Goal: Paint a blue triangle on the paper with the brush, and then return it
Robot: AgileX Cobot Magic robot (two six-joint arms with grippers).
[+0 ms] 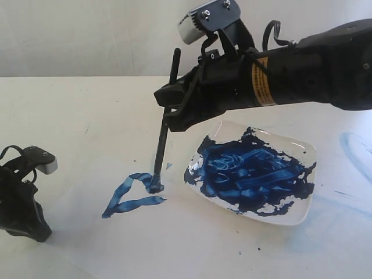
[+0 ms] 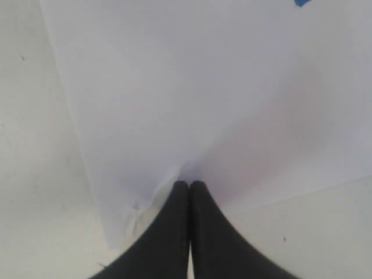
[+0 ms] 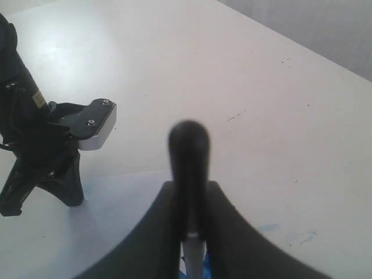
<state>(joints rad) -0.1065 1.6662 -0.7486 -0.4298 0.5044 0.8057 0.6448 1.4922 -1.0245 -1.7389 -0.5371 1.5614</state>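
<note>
The brush [image 1: 161, 142] is clamped by right gripper [image 1: 170, 113], tip on blue triangle [image 1: 129, 199] left of centre; left gripper [image 2: 189, 185] closed against paper [image 2: 203, 87]

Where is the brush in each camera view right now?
Exterior: the brush stands tilted near centre in the right gripper, tip on the blue triangle.
Left wrist: not in view.
Right wrist: its handle end at centre, between the gripper's fingers.
Shared landmark: the paper, seen in all three.

Matt white paper [image 2: 203, 87], glossy white dish [image 1: 293, 145], streaky blue triangle [image 1: 135, 203], matt black brush [image 1: 161, 145]
</note>
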